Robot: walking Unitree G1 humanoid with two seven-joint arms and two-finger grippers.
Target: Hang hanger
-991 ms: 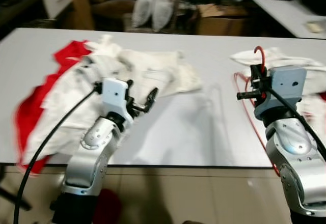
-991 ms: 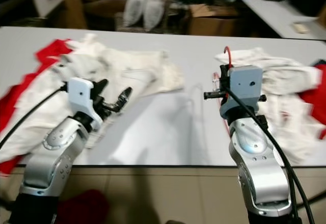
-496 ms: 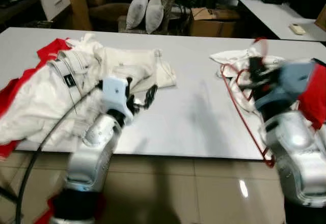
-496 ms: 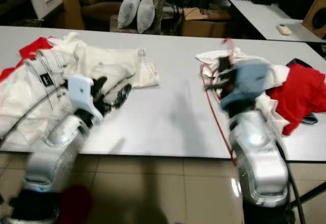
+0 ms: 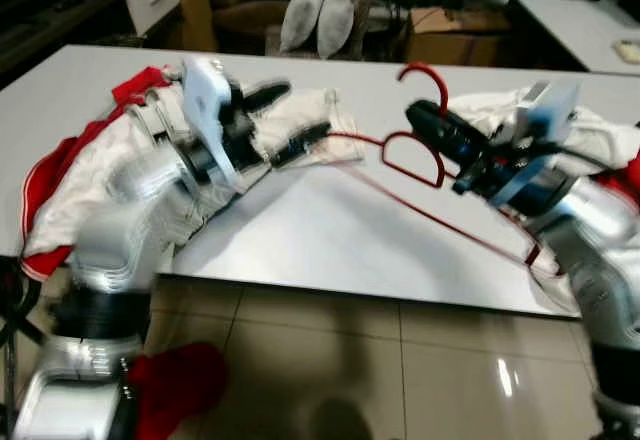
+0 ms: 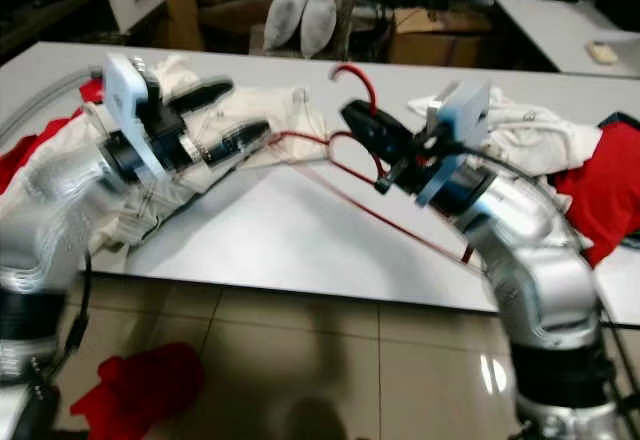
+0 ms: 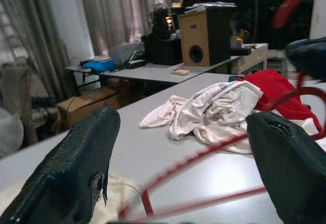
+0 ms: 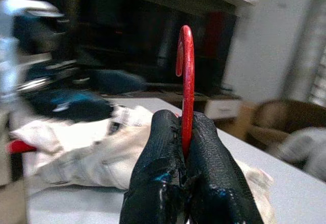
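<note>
Above the white counter [image 5: 330, 240], a red hanger [image 5: 415, 145] is held up.
Right end effector [image 5: 432, 128] pinches its neck below the hook; left end effector [image 5: 285, 120] spreads wide at the hanger's far end, over white clothes [image 5: 130, 160].

On the tabletop [image 5: 330, 230], one heap of clothes [image 5: 130, 160] lies at the left, another heap [image 6: 540, 140] at the right, the hanger [image 5: 420, 175] between them, cushions [image 5: 320, 15] behind.
</note>
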